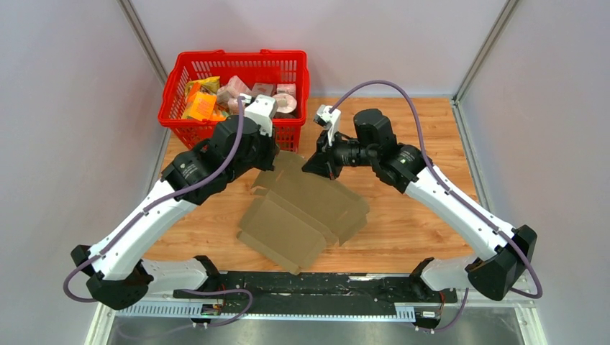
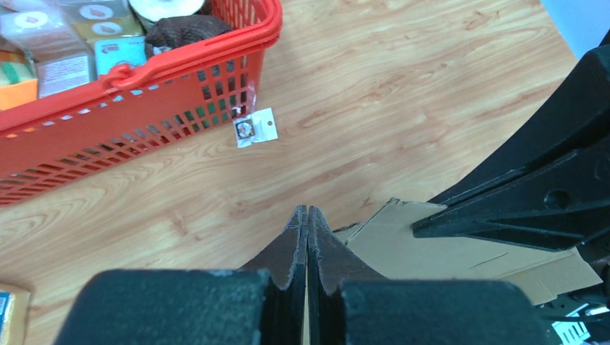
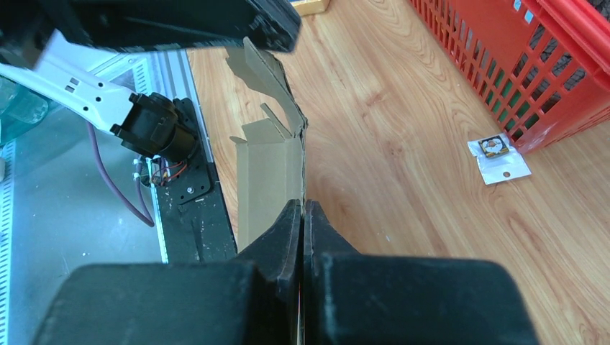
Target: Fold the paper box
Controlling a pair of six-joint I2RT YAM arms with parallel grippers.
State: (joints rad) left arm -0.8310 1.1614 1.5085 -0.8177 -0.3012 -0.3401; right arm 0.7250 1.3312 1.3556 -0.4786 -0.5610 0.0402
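The right claw (image 3: pixel 303 205) is pinching the paper box's (image 3: pixel 266 187) raised edge, the left claw (image 2: pixel 307 210) sitting closed alongside.

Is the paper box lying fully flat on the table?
No. In the right wrist view a panel of the paper box rises off the table, pinched in the right gripper.

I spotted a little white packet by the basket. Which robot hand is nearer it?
The left gripper: the packet lies just ahead of its fingertips. For the right gripper, shut on the paper box, it sits well off to the side.
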